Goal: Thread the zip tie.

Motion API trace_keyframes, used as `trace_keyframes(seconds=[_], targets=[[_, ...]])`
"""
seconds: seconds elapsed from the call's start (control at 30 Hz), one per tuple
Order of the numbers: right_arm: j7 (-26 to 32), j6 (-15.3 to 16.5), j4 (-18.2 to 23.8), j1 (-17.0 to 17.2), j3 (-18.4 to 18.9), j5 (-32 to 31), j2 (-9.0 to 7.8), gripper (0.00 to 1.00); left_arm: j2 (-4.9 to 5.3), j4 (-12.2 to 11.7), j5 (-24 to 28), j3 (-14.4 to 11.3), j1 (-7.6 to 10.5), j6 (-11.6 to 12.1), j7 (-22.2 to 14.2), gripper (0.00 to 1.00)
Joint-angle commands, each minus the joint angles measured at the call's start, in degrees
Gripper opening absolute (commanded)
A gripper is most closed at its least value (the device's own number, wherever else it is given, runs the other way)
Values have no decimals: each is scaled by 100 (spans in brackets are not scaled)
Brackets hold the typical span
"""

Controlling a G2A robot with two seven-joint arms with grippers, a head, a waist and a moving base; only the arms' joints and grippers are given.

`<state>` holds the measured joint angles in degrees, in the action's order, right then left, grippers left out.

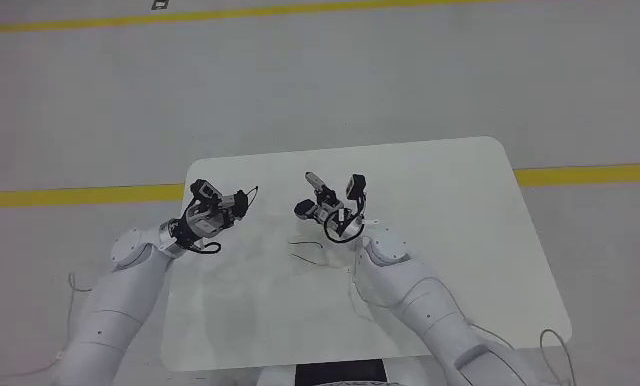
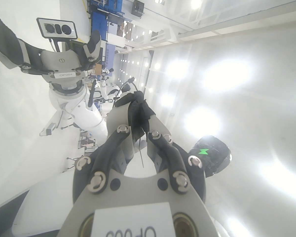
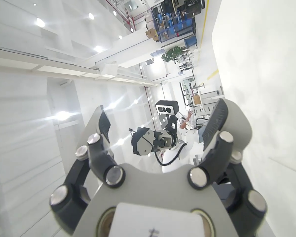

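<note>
The left gripper [image 2: 135, 102] is clenched on the zip tie [image 2: 133, 80]. Its own wrist view shows the grasp closely. The dark pads [image 2: 140, 114] are pressed together around the black strap. The head end and a thin curved length stick out past the fingertips, and the fine tail runs back between the fingers toward the wrist. So the tie's long axis lies roughly along the fingers, head outward.

From above, the left gripper [image 1: 238, 200] hangs over the left part of the white table [image 1: 450, 206]. There the zip tie [image 1: 251, 191] is just a thin dark curve off the tip, pointing across toward the right gripper [image 1: 335, 183].

The right gripper [image 3: 160, 105] is released, fingers spread wide with nothing between them. Its wrist view looks straight at the left gripper [image 3: 138, 139], which sits a little apart. The left wrist view shows the right gripper [image 2: 45, 29] from the front, also spread.

A small white sticker [image 2: 65, 74] with a short printed code sits on the right gripper's base. A green mark [image 2: 202, 151] shows on a black knob beside the left gripper.
</note>
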<state>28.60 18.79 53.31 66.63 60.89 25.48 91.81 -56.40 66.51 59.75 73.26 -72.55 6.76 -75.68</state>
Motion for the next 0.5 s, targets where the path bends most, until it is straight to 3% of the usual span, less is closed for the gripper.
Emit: trace_keyframes(seconds=[0.0, 0.07, 0.33, 0.47], targets=[[-57, 69, 246, 114, 104, -114, -46, 100, 14, -20, 82, 64, -11, -63, -180, 0], [-97, 69, 597, 264, 245, -249, -97, 100, 23, -45, 151, 99, -15, -143, -375, 0], [-213, 69, 1935, 888, 662, -1116, -239, 100, 88, 184, 349, 42, -90, -355, -396, 0], [-213, 69, 1935, 888, 662, -1116, -239, 100, 97, 206, 357, 41, -100, -332, -396, 0]])
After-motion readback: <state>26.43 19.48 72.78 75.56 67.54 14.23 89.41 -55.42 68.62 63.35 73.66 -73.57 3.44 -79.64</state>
